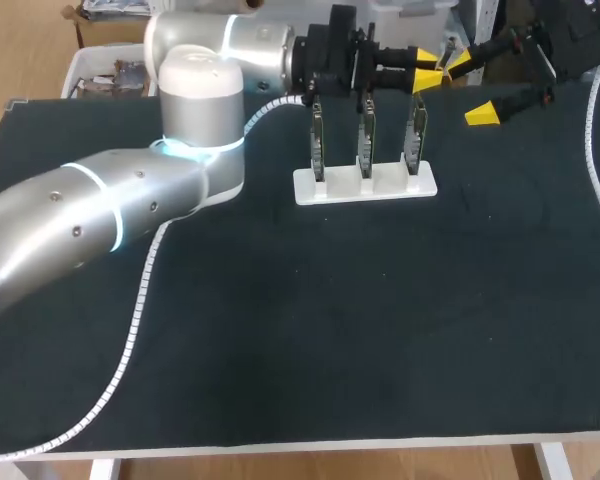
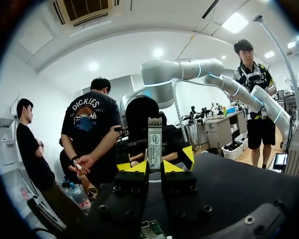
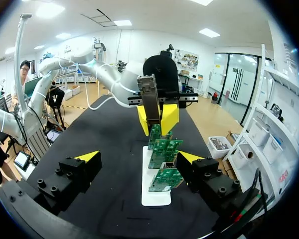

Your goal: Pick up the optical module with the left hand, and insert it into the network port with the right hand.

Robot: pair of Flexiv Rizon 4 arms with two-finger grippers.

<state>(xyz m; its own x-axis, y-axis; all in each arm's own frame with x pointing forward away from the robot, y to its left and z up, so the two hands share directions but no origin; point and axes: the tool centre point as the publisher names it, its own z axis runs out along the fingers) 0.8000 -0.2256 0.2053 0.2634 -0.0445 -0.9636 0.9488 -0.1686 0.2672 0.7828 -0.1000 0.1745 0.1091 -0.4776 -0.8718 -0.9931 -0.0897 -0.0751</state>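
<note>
Module (image 2: 154,142) stands clamped between left claw (image 2: 155,167) tips (upright).

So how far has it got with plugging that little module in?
Done: the left gripper is shut on the module and holds it in the air near the boards. In hand: the handover. The right gripper is open and faces the module without touching it. Left: the right gripper must take the module and push it into a port on a board.

table (image 1: 360,340): black matte top | front edge (image 1: 310,444): white | lit evenly
</note>
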